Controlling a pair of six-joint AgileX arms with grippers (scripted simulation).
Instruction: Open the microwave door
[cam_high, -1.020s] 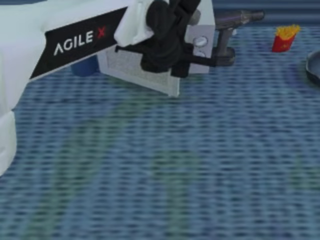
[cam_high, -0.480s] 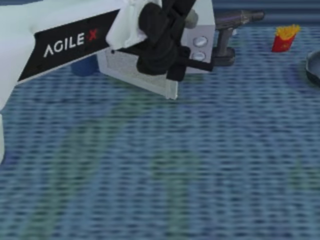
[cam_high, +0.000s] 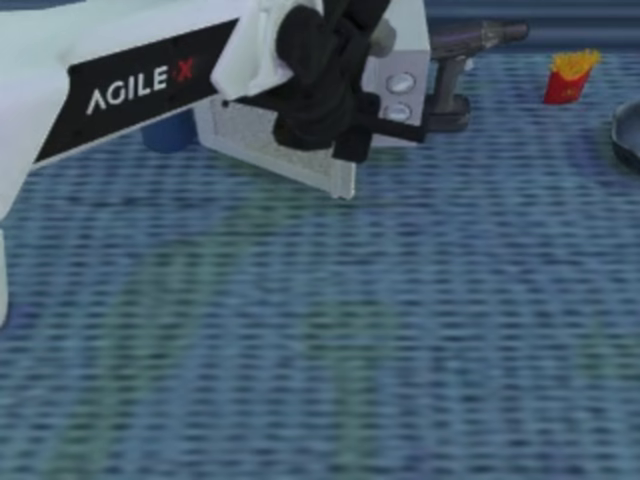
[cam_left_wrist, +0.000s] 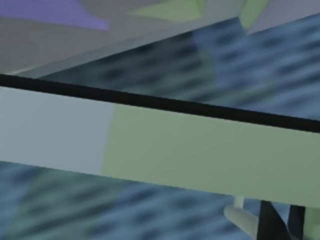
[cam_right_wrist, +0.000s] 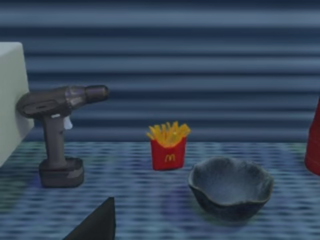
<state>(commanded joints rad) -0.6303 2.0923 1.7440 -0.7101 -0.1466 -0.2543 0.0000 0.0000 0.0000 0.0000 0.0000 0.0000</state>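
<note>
The white microwave (cam_high: 408, 58) stands at the table's far edge, its two silver knobs right of my left gripper (cam_high: 345, 135). The microwave door (cam_high: 265, 142), with its grey mesh window, is swung partly outward, its free edge pointing toward the table's front. My left gripper sits at that free edge. In the left wrist view the door's edge (cam_left_wrist: 200, 150) runs across as a pale band, and the dark fingers (cam_left_wrist: 270, 225) close beside the white door handle (cam_left_wrist: 242, 217). My right gripper (cam_right_wrist: 97, 225) is parked off to the right, outside the top view.
A grey drill (cam_high: 455, 70) stands against the microwave's right side. Further right are a red fries box (cam_high: 570, 78) and a dark bowl (cam_high: 630, 135). A blue object (cam_high: 170, 130) sits behind the door's hinge side. A red thing (cam_right_wrist: 314, 140) shows in the right wrist view.
Between one second and half a second ago my left arm shifted slightly left and the door's free edge came with it. Since then nothing has moved.
</note>
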